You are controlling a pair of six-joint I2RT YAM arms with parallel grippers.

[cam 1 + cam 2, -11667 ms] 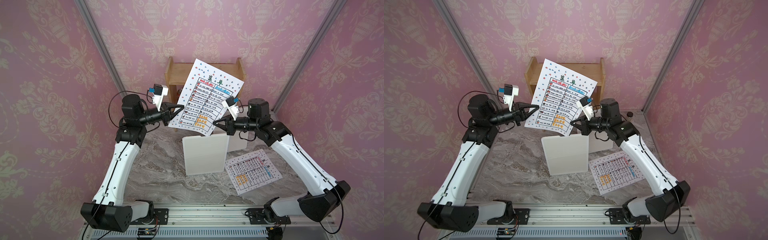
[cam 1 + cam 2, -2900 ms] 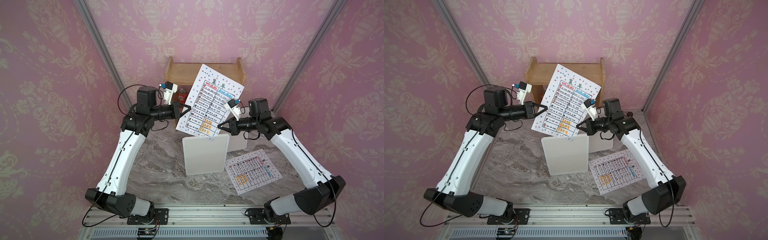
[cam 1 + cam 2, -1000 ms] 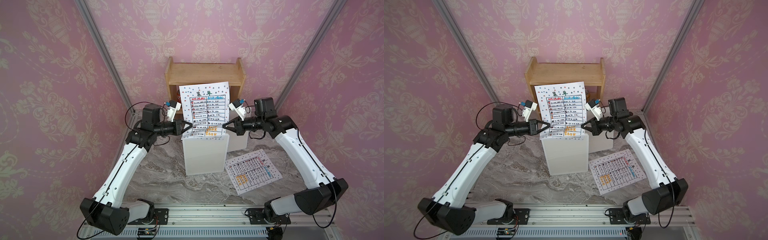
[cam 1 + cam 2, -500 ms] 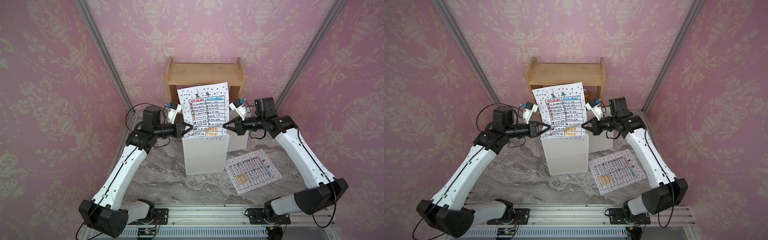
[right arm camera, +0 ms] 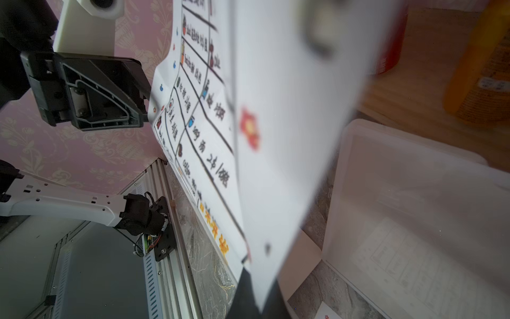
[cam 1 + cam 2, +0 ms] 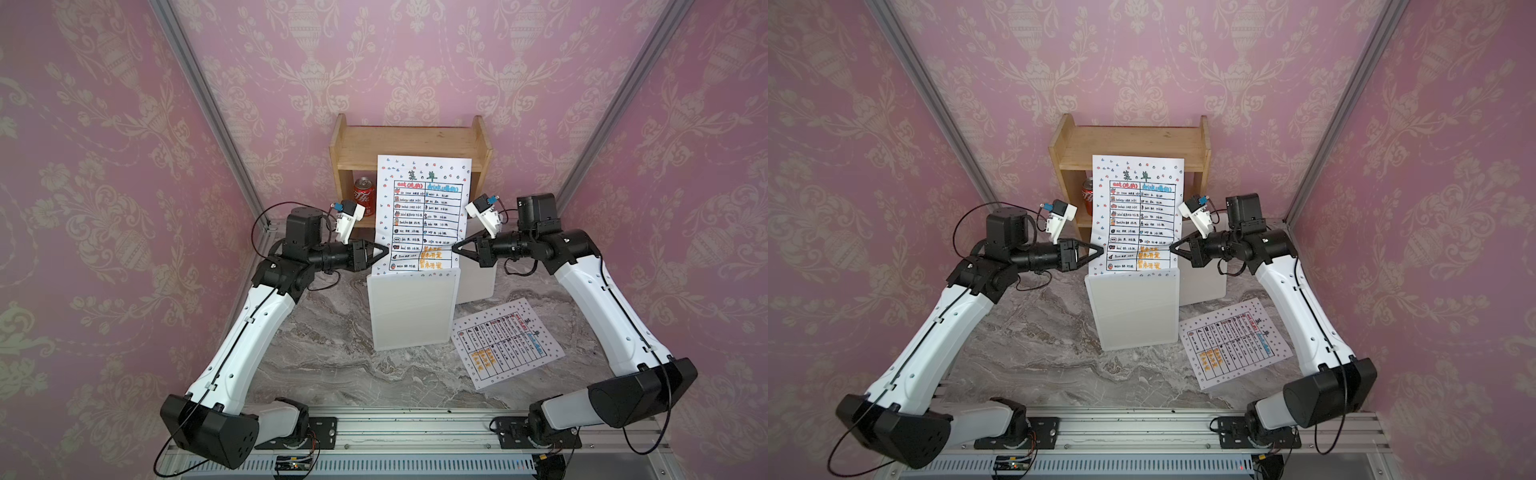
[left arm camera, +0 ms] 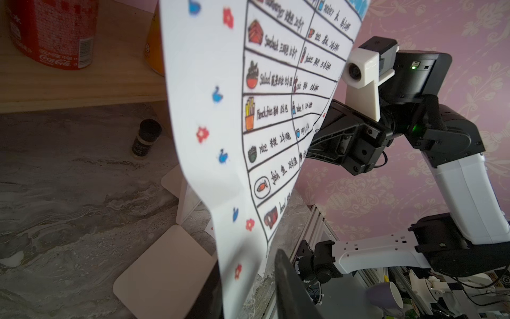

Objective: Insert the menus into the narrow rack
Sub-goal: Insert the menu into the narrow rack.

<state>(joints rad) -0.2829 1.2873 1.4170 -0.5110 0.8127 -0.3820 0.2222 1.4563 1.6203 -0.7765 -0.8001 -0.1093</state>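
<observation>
Pinching the upright menu [image 6: 422, 208] over the white rack [image 6: 411, 311], the right tool [image 6: 454, 249] is closed; left tool [image 6: 387, 251] stands parted.

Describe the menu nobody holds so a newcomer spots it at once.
Find the marble table and the white rack standing mid-table. Beside the rack, toward the right arm, lies the loose menu: flat on the marble, while the other menu stands upright above the rack.

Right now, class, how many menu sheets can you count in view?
2. One upright menu sits over the white rack; a flat menu lies on the table beside it. More could be hidden inside.
</observation>
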